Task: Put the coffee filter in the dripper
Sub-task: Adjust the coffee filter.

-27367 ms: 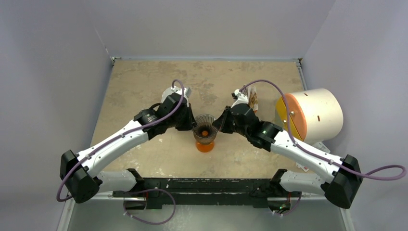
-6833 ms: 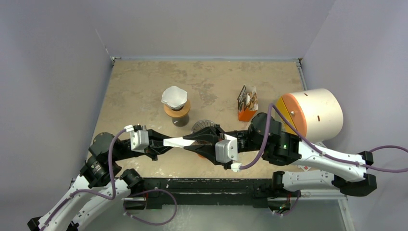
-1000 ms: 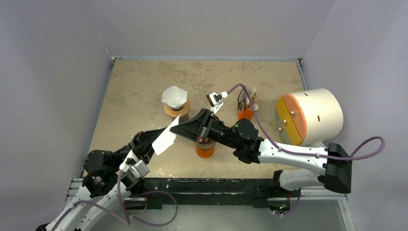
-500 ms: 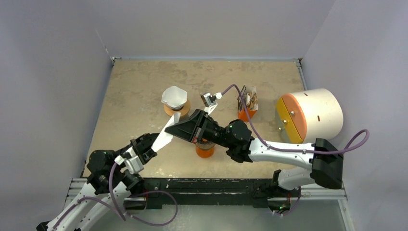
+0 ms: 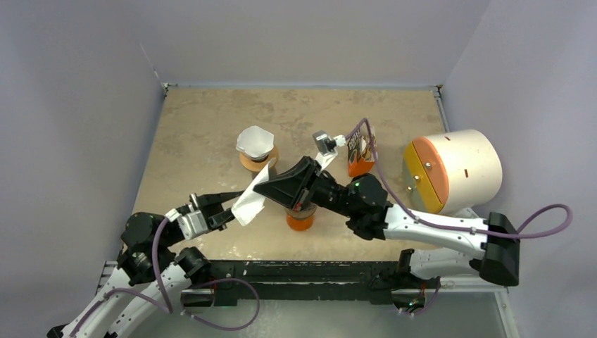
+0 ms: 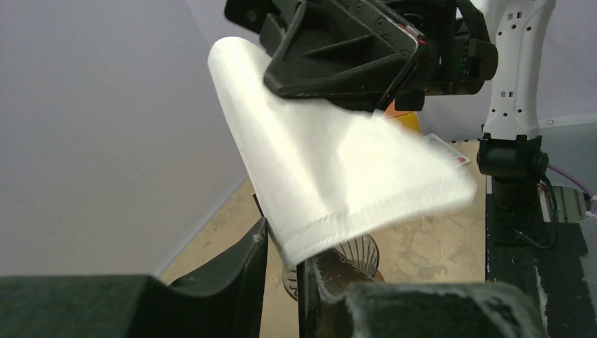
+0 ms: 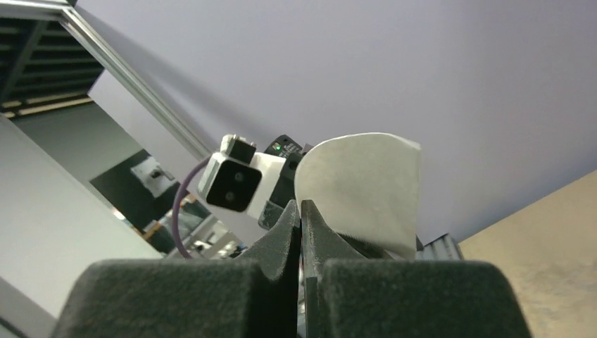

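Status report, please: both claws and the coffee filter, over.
Right claw shut on coffee filter. Left claw slightly parted at its corner. Filter aloft, not in dripper. Right arm over dripper.

The right fingers (image 7: 284, 227) are pressed together on the lower edge of the white coffee filter (image 7: 359, 186), which stands upright above them. Behind it, at left, are a white camera module (image 7: 231, 183) and a purple cable (image 7: 181, 211). The tan counter (image 7: 542, 225) shows at lower right.
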`<state>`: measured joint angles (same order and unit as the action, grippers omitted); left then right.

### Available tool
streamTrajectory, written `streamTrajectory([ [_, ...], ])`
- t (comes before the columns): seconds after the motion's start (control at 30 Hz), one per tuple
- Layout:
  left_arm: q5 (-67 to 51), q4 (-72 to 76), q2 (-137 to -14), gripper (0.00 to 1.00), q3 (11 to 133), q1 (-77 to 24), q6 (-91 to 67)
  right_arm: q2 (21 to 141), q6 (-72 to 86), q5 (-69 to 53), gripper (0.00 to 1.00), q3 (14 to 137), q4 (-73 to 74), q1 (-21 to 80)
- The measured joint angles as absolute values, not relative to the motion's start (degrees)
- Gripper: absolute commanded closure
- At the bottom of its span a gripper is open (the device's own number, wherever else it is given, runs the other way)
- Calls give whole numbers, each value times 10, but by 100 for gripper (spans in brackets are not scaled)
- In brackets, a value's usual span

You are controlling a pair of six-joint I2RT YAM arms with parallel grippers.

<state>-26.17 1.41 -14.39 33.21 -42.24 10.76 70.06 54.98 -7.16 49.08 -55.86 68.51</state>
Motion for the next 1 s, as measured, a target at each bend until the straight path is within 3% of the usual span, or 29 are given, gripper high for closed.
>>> streamTrajectory([
  [0.17,-241,-83,-144,67,404,-422,93,630,458,-67,100,492,-470,685],
  [0.43,-233,-225,-163,58,514,-422,71,595,305,-57,100,528,-308,685],
  [1.0,-235,-256,-233,53,558,-422,-57,592,157,-85,100,592,-152,687],
])
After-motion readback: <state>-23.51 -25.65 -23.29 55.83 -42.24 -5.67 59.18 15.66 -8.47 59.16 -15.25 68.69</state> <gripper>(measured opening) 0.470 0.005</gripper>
